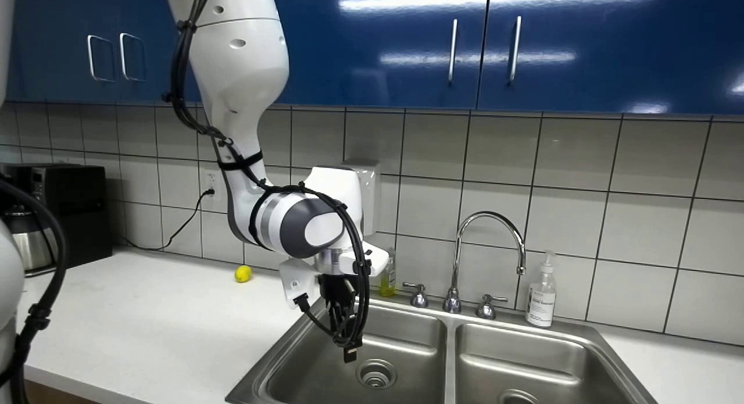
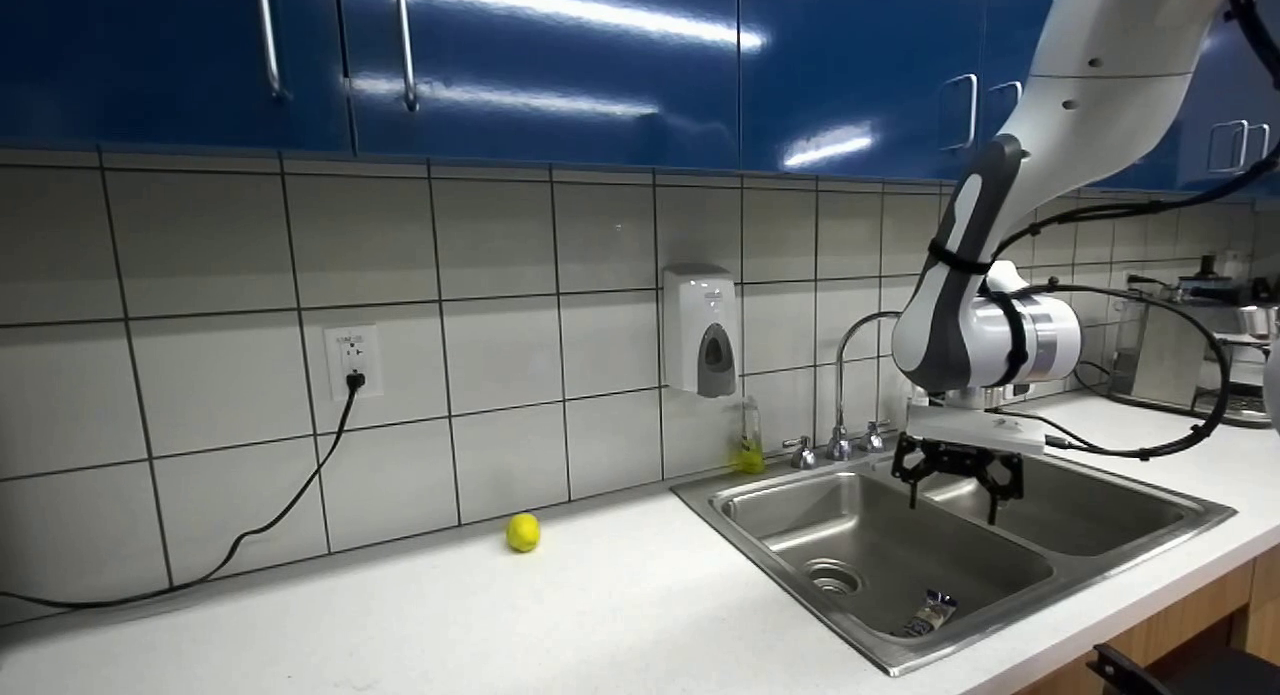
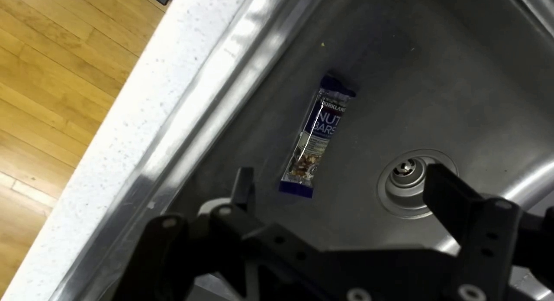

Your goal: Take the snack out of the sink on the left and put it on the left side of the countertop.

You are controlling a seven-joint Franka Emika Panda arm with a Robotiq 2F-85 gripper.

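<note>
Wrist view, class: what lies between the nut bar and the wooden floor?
From nut bar to wooden floor, the wrist view shows basin steel, the sink rim, then a strip of white countertop.

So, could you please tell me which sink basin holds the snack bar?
The left-hand sink basin in both exterior views: only there does the Kirkland nut bar show.

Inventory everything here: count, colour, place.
nut bar: 1, blue-silver, left basin
sink: 1, silver, in countertop
faucet: 1, silver, behind sink
ball: 1, yellow, left countertop
pump bottle: 1, white, behind right basin
slim bottle: 1, yellow-green, behind left basin
dispenser: 1, white, on tiles
outlet: 1, white, on tiles
cord: 1, black, from outlet
appliances: several, black, silver, on countertop
countertop: 1, white, around sink
tiles: many, white, wall
cabinets: several, blue, overhead
floor: 1, brown, below
arm: 1, white, above sink
gripper: 1, black, open above sink
</note>
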